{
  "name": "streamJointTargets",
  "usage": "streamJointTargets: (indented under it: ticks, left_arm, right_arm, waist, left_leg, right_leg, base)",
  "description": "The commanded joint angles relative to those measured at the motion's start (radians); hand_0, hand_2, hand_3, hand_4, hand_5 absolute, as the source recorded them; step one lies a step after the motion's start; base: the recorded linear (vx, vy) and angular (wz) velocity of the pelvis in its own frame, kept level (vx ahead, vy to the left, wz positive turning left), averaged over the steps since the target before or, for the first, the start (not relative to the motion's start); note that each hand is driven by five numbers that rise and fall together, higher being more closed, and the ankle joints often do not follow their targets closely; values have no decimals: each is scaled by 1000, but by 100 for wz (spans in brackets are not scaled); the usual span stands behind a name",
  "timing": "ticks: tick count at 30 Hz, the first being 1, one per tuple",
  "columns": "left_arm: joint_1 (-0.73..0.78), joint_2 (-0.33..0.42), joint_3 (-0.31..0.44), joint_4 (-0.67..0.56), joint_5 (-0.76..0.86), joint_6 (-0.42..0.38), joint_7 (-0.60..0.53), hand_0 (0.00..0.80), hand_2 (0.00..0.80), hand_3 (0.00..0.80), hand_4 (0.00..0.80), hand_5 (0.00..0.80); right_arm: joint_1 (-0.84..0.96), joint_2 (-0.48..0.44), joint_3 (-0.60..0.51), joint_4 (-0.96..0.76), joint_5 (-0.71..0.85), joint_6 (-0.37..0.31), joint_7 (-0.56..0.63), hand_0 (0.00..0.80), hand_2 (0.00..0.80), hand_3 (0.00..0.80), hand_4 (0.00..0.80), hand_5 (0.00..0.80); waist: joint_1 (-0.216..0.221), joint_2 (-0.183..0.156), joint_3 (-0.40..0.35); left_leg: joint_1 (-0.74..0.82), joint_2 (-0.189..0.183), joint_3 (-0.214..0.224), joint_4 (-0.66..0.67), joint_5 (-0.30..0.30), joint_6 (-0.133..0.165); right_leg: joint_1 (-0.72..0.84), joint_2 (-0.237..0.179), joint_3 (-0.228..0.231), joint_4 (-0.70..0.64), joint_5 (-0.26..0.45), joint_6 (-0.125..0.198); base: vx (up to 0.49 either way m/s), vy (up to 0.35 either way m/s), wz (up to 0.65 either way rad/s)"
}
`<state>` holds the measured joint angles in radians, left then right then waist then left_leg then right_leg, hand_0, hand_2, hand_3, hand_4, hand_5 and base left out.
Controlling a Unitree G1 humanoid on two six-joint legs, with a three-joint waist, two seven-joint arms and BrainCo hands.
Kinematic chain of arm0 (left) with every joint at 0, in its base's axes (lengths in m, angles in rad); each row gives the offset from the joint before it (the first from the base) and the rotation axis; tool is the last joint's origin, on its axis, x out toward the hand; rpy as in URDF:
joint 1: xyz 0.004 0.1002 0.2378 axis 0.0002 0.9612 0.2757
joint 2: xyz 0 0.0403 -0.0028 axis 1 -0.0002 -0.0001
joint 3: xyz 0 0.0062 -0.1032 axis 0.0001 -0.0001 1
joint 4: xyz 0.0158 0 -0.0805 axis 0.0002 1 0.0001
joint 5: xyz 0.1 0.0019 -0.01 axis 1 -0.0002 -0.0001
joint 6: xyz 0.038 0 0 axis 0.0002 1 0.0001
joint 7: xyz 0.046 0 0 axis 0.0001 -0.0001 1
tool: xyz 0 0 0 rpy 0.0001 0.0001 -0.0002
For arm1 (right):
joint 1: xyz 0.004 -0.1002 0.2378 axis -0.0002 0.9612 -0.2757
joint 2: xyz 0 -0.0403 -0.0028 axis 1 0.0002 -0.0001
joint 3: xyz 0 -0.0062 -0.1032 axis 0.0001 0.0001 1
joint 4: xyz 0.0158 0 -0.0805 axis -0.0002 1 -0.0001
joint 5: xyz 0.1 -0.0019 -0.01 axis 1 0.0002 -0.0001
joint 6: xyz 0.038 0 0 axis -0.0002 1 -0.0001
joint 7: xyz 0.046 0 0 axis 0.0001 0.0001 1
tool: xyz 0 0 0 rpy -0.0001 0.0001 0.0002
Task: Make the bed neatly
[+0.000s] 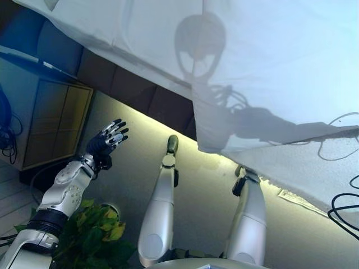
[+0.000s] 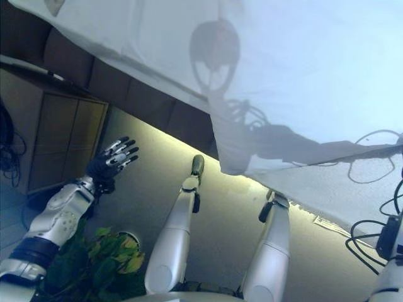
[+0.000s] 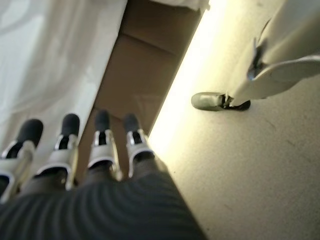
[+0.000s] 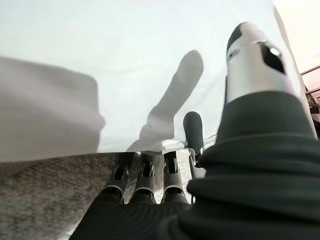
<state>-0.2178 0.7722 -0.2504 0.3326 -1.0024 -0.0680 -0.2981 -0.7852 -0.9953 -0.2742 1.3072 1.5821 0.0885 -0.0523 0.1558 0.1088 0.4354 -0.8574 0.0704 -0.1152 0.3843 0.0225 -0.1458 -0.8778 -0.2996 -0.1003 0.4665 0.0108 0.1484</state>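
Note:
A white sheet (image 1: pixel 269 67) covers the bed across the top of the eye views, and its near edge hangs in a fold over a grey textured cover (image 1: pixel 286 168). My left hand (image 1: pixel 109 140) is raised in the air to the left of the bed, open with straight spread fingers (image 3: pixel 70 145) and holding nothing. It points toward the bed's brown side panel (image 3: pixel 145 65). My right hand (image 4: pixel 145 200) is at the sheet's edge (image 4: pixel 125 145), over the grey cover (image 4: pixel 45 190), and is partly hidden under the cloth.
The dark brown bed frame (image 1: pixel 134 89) runs diagonally, with a lit strip of floor below it. A wooden cabinet (image 1: pixel 56 117) stands at the left. A green leafy plant (image 1: pixel 95 230) sits low by my left arm. A paper label (image 1: pixel 303 203) lies on the floor.

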Motion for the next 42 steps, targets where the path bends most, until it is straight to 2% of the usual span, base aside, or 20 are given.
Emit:
streamJointTargets:
  ticks: [1, 10, 11, 12, 21, 28, 34, 37, 42]
  left_arm:
    - [-11, 38, 69, 6, -53, -32, -6, 0, 0, 0, 0, 0]
    - [-27, 56, 104, 46, -50, 6, -44, 0, 0, 0, 0, 0]
    - [-26, 57, 107, 46, -48, 11, -48, 0, 0, 0, 0, 0]
    - [-23, 54, 110, 45, -42, 14, -52, 0, 0, 0, 0, 0]
    - [0, 49, 110, 46, -17, -4, -64, 0, 0, 0, 0, 0]
    - [32, 14, 101, 10, -14, -28, -47, 0, 0, 0, 0, 0]
    - [76, -21, 114, -30, -18, -29, -44, 0, 0, 0, 0, 0]
    - [78, -31, 121, -48, -13, -11, -29, 0, 0, 0, 0, 0]
    - [45, -51, 112, -61, 16, 30, 15, 0, 0, 0, 0, 0]
  right_arm:
    - [-35, -62, 59, -58, -8, -40, 5, 0, 0, 0, 0, 0]
    - [-106, -76, 60, -63, -51, -81, -38, 0, 0, 0, 0, 0]
    - [-106, -76, 56, -66, -59, -84, -41, 725, 725, 725, 725, 725]
    - [-107, -76, 52, -71, -68, -86, -55, 800, 800, 800, 800, 800]
    - [-50, -53, 16, -59, -22, -92, -49, 800, 800, 800, 800, 800]
    - [-31, -54, 10, -54, -8, -90, -2, 800, 800, 800, 800, 800]
    - [16, -41, -5, -89, -76, -100, 68, 800, 800, 800, 800, 800]
    - [85, 15, -20, -142, -119, -119, 110, 800, 800, 800, 800, 800]
    - [194, 167, 20, -299, -170, -166, 104, 800, 800, 800, 800, 800]
  waist:
    - [-2, 35, 4]
    - [21, 35, -5]
    - [22, 35, -5]
    - [23, 34, -6]
    - [24, 28, -4]
    - [15, 48, 1]
    - [11, 53, -22]
    - [10, 37, -41]
    - [5, -13, -73]
  left_leg:
    - [-36, 20, 15, -100, 122, 41]
    - [-10, 29, -7, -150, 142, 39]
    - [-8, 31, -9, -151, 143, 38]
    - [-5, 33, -8, -153, 145, 37]
    - [-3, 39, -3, -142, 142, 37]
    - [1, 29, 10, -107, 121, 39]
    - [39, 22, 29, -72, 92, 41]
    - [64, 20, 32, -50, 73, 45]
    - [125, 22, 25, -20, 40, 49]
  right_leg:
    - [-3, 14, -4, -15, 67, 5]
    - [10, 28, -27, 45, 28, -6]
    - [12, 29, -28, 52, 23, -7]
    - [14, 30, -30, 57, 19, -7]
    - [17, 28, -42, 77, 11, -10]
    - [14, 17, -30, 70, 16, -11]
    - [54, 2, -37, 52, 11, -15]
    - [87, -7, -44, 46, 6, -15]
    - [177, -6, -68, 12, 8, -13]
  base:
    - [0, -97, 6]
    - [41, -94, 7]
    - [58, -67, 5]
    - [49, -64, 6]
    - [18, -26, 7]
    - [-4, 91, 0]
    - [43, 152, -1]
    - [70, 122, 0]
    - [95, 93, 4]
